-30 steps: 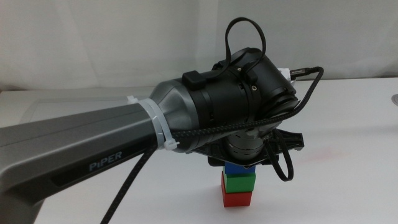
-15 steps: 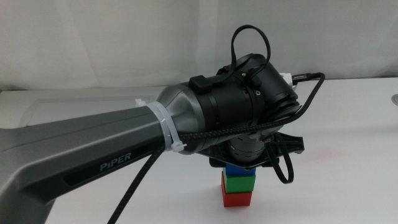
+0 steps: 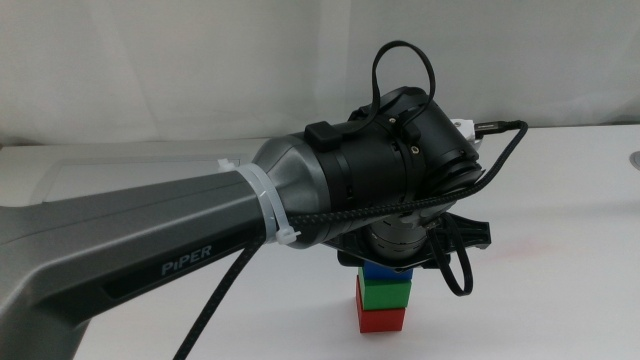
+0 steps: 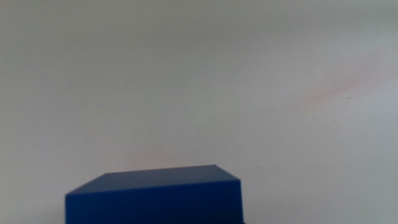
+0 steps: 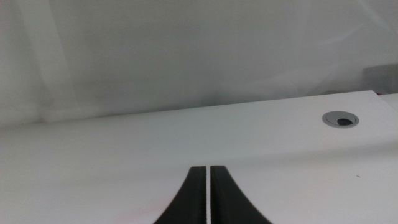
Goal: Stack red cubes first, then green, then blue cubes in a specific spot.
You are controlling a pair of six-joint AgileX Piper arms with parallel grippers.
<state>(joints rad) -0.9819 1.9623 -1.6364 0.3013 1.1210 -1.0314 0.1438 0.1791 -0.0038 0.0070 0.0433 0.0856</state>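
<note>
A stack of three cubes is seen near the front of the white table [image 3: 560,200] in the middle view: red cube [image 3: 381,319] at the bottom, on the tabletop, green cube [image 3: 384,293] on it, blue cube [image 3: 381,271] on top. Faces are roughly aligned, stack upright.

The left arm [image 3: 150,240] is brought in from the left side, wrist bent down directly over the stack. The left gripper [image 3: 385,266] is sited right at the blue cube, its fingertips hidden by the wrist body and cable [image 3: 470,190]. Only the lower part of the blue cube is visible under the gripper housing. In the left wrist view the blue cube [image 4: 155,196] is seen very close to the cam, top face and one side visible, no jaws shown. Whether the jaws are spread or closed, or in contact w/ the cube, can't be told.

The right gripper [image 5: 208,196] is parked well apart from the stack, jaws closed to a hairline gap, nothing held. A round grey grommet [image 5: 341,119] is seen in the table beyond it.
</note>
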